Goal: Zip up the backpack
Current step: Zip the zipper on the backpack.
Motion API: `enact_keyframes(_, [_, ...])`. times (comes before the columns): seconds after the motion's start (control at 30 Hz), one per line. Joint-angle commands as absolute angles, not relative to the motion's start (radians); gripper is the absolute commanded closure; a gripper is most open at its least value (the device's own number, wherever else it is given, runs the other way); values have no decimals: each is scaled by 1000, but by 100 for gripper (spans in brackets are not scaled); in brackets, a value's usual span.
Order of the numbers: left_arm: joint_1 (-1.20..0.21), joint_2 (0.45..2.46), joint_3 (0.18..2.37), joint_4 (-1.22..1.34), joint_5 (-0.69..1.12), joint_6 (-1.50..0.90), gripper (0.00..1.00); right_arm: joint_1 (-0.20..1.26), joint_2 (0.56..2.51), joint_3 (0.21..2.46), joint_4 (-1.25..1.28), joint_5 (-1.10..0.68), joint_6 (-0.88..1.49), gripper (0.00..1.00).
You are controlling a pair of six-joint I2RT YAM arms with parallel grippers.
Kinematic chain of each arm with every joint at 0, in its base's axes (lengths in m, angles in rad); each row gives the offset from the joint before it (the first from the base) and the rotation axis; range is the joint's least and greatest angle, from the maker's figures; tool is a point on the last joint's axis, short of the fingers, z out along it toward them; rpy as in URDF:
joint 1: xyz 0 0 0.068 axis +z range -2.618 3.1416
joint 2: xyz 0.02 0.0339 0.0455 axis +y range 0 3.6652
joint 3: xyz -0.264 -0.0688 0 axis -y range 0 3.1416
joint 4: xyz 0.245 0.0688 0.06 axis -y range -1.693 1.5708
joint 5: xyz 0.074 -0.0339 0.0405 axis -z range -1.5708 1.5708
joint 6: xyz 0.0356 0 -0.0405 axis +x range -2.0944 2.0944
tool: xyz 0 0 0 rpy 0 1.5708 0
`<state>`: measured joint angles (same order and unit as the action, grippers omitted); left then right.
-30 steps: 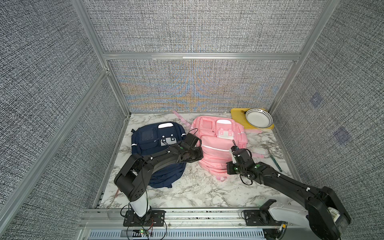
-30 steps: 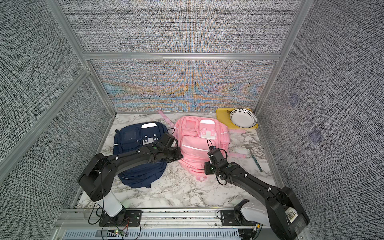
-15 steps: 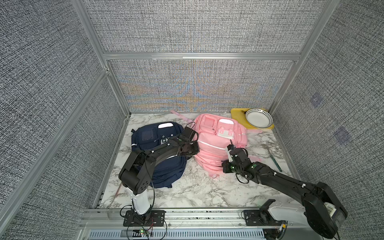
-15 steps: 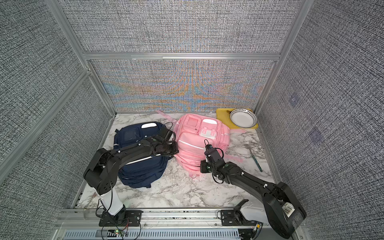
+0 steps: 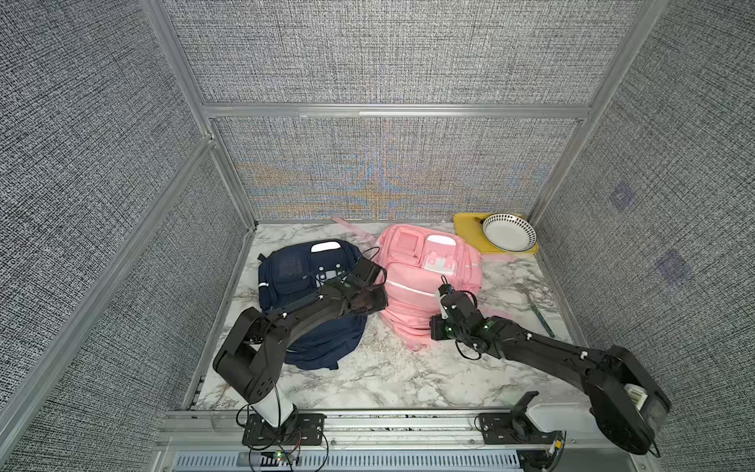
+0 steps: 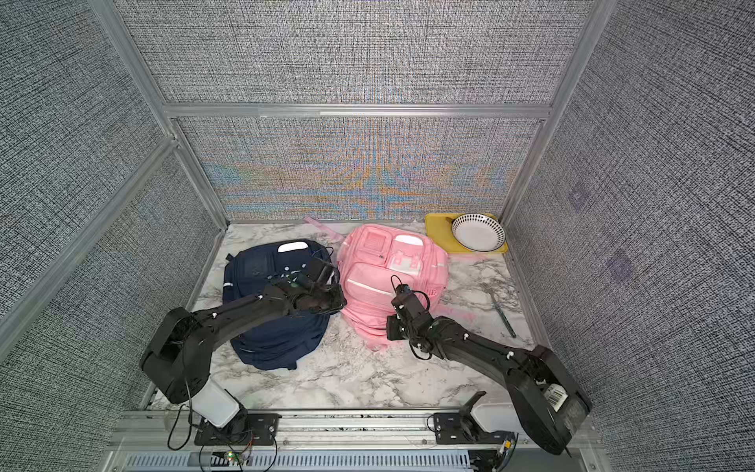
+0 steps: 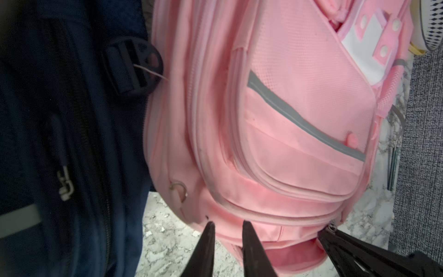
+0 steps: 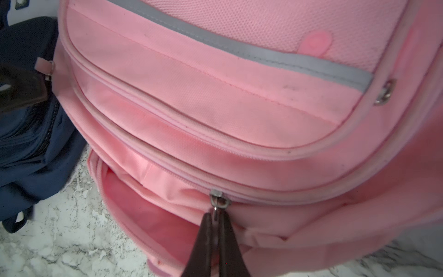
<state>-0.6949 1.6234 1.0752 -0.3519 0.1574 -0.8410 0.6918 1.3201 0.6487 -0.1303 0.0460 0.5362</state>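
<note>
You can find the pink backpack (image 5: 425, 286) in the middle of both top views. It lies flat on the marble bench (image 5: 367, 380), and the navy backpack (image 5: 302, 294) touches it on the left.

The top views show both whole bags and both arms, but the zipper is too small to see there. The right wrist view shows it up close. The right jaws are clenched on the little zipper pull (image 8: 216, 214), right next to the silver slider (image 8: 219, 197). On one side of the slider the teeth are joined. On the other side the pocket (image 8: 148, 215) gapes, and you see smooth pink lining inside.

Only the left wrist view shows the left arm's fingers (image 7: 206, 247). They are black and pointy, with a gap between them and nothing in it. So the left jaws are released, just off the pink bag's rounded end. That view also shows a round black plastic buckle (image 7: 136, 67) on the navy bag.

The pink cloth is woven, with a bumpy mesh panel and a shiny grey stripe (image 8: 239, 48).

In the upper right of both top views, a white bowl (image 5: 508, 233) with black dots on its rim sits on a yellow tray (image 5: 470, 229).
</note>
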Motion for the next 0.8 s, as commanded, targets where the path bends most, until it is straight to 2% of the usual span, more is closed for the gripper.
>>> enact_keyframes(0.0, [-735,1608,1077,-334,155,-881,73,702,1323,660,-101,55,531,100])
enact_keyframes(0.37, [-856,1718,1115,-274,184,-1000,67,740,1335,690,-93,72,518,100])
enact_keyframes(0.57, [-869,1744,1130,-245,174,-1029,53,757,1330,683,-90,80,518,100])
enact_keyframes(0.77, [-886,1755,1164,-252,155,-1035,47,769,1335,678,-86,84,517,100])
